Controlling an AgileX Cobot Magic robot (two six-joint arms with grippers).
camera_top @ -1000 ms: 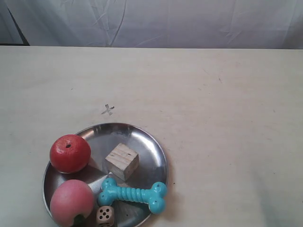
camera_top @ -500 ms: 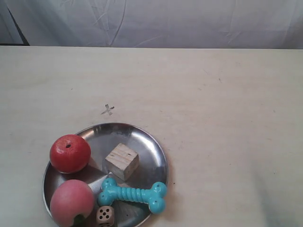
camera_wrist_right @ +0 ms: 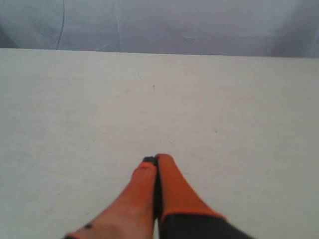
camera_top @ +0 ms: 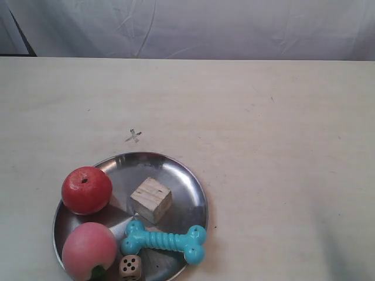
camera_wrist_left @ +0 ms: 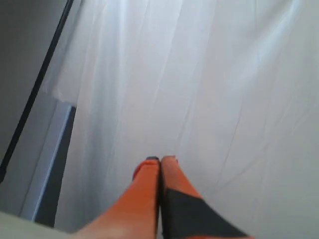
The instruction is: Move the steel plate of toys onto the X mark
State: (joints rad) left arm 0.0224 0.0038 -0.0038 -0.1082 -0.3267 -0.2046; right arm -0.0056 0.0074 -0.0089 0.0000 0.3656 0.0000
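The steel plate [camera_top: 181,181] lies at the exterior view's lower left on the pale table. It holds a red apple [camera_top: 87,189], a pink peach [camera_top: 89,250], a pale wooden cube [camera_top: 150,200], a turquoise bone [camera_top: 164,240] and a small die [camera_top: 130,267]. The faint grey X mark [camera_top: 133,136] sits just beyond the plate's far rim, uncovered. Neither arm shows in the exterior view. My left gripper [camera_wrist_left: 160,159] is shut and empty, pointing at the white curtain. My right gripper [camera_wrist_right: 154,159] is shut and empty above bare table.
A white curtain [camera_top: 193,26] hangs behind the table's far edge. A dark strip [camera_top: 20,32] runs down at the far left corner. The table [camera_top: 281,152] spreads bare to the right of the plate.
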